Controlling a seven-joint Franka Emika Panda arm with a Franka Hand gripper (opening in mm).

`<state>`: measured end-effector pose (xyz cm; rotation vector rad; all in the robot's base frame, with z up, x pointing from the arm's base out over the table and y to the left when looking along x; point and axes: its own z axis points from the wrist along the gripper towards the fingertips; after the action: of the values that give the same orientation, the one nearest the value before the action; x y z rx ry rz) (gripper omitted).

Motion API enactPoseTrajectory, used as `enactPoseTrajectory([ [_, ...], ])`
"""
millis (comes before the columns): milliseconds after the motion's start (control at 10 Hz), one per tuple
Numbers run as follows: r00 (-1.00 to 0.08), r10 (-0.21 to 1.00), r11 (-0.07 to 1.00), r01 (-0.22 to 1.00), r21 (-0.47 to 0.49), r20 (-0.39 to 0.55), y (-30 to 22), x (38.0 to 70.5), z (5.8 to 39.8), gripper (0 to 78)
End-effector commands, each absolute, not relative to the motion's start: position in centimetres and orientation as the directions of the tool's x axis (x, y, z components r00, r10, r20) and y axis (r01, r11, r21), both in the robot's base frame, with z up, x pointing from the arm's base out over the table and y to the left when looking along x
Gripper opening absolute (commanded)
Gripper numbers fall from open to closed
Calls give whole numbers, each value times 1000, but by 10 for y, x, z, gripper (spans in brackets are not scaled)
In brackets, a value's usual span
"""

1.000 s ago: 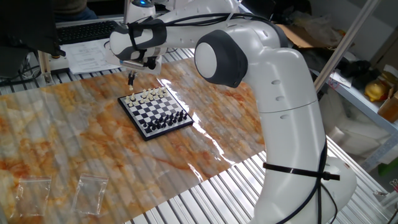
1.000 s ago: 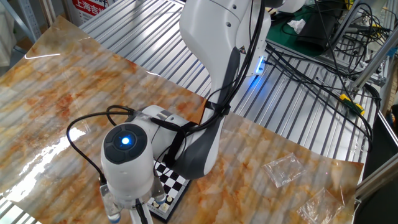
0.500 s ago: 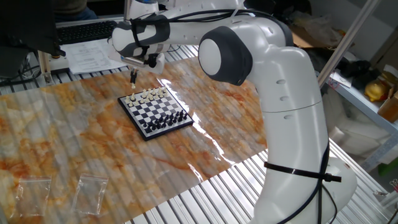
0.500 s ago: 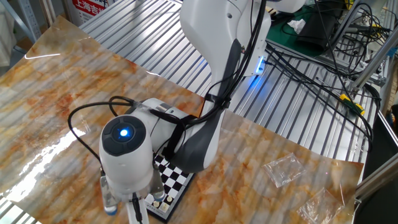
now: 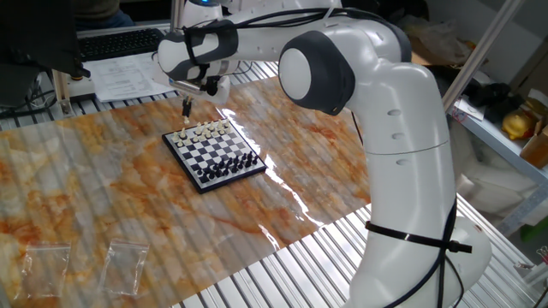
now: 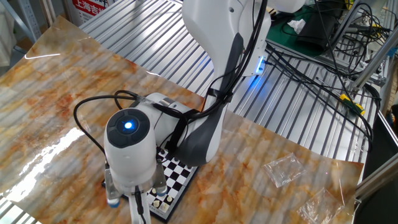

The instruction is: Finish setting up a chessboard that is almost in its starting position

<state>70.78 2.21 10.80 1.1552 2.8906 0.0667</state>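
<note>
The chessboard (image 5: 213,153) sits on the tabletop (image 5: 103,197). The end effector (image 5: 186,108) hangs just past the cream-piece edge, so the board lies below it and toward the robot's base. Its fingers look close together; I cannot tell if they hold anything.

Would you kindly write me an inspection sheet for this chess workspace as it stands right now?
Surface: marbled orange sheet over a slatted metal table.
Job's things: chessboard, cream pieces on the far edge, black on the near one.
Clutter: two clear plastic bags near the front corner.
Grippers: gripper above the board's far corner; state unclear.
Cables: black cable looping at the wrist; bundles behind.
Surroundings: keyboard, papers.
</note>
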Motion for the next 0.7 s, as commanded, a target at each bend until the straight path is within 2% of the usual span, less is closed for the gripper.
enactPoseTrajectory([
  [100,-710,704,709,703,59,-15,22,699,107,13],
  [700,-701,713,700,711,67,-12,23,683,104,13],
])
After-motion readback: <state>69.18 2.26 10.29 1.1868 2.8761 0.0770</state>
